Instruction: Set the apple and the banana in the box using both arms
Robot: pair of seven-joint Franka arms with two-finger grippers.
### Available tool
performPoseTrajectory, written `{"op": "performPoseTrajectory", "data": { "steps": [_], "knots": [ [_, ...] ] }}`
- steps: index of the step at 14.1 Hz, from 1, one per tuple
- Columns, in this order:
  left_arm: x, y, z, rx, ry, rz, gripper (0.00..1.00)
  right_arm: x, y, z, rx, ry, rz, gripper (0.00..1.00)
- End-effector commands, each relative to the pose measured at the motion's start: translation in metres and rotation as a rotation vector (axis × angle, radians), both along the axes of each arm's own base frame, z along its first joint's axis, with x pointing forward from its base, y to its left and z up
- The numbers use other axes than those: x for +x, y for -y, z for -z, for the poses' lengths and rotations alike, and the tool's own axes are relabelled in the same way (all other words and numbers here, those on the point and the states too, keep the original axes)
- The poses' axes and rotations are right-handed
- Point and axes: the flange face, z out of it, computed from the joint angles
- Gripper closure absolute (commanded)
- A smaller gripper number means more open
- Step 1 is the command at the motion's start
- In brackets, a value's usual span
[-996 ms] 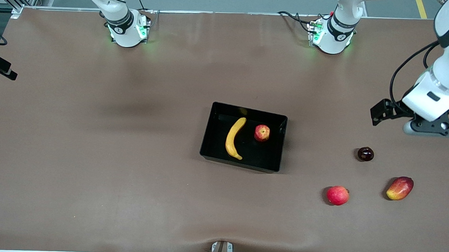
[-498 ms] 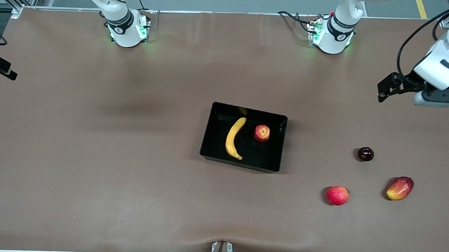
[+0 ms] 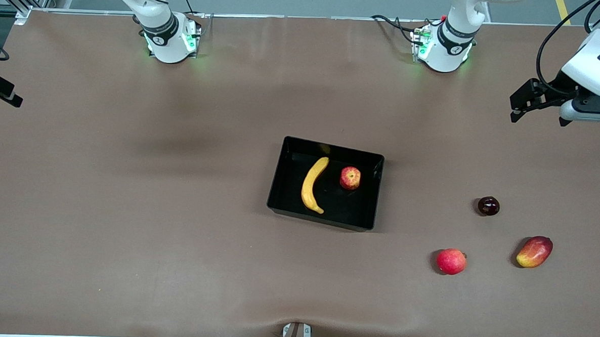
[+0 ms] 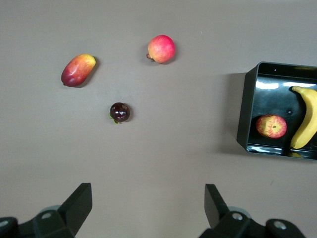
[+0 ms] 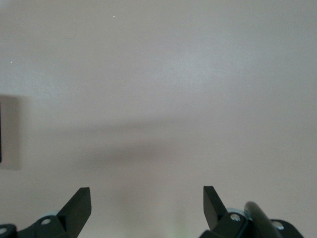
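Observation:
The black box [image 3: 275, 187] sits mid-table. The yellow banana [image 3: 312, 184] and the red-and-yellow apple [image 3: 350, 178] lie side by side in it, apart from each other. The left wrist view also shows the box [image 4: 242, 119], the apple [image 4: 271, 126] and the banana [image 4: 306, 119]. My left gripper [image 3: 594, 108] is open and empty, up in the air over bare table at the left arm's end; its jaws [image 4: 146, 191] stand wide apart. My right gripper [image 5: 146, 193] is open and empty over bare table; its fingers show at the left edge of the front view.
Three loose fruits lie toward the left arm's end, nearer the front camera than the box: a pinkish-red round fruit [image 3: 451, 261], a red-yellow mango [image 3: 534, 251] and a small dark fruit [image 3: 488, 205]. The robot bases [image 3: 169, 41] stand along the table's edge.
My left gripper has moved toward the robots' edge of the table, away from the loose fruits. The box, banana and apple have not moved.

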Motion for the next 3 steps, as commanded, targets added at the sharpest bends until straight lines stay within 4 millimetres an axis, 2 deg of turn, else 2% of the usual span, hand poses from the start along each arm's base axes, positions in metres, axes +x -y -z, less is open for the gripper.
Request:
{"op": "performPoseTrajectory", "data": {
  "steps": [1, 3],
  "knots": [
    [-0.0015, -0.0034, -0.0160, -0.018, 0.021, 0.003, 0.00, 0.0005, 0.0051, -0.0018, 0.023, 0.000, 0.001, 0.00],
    [-0.0015, -0.0026, -0.0160, -0.019, 0.021, 0.001, 0.00, 0.0004, 0.0051, -0.0011, 0.024, -0.001, 0.001, 0.00]
  ]
}}
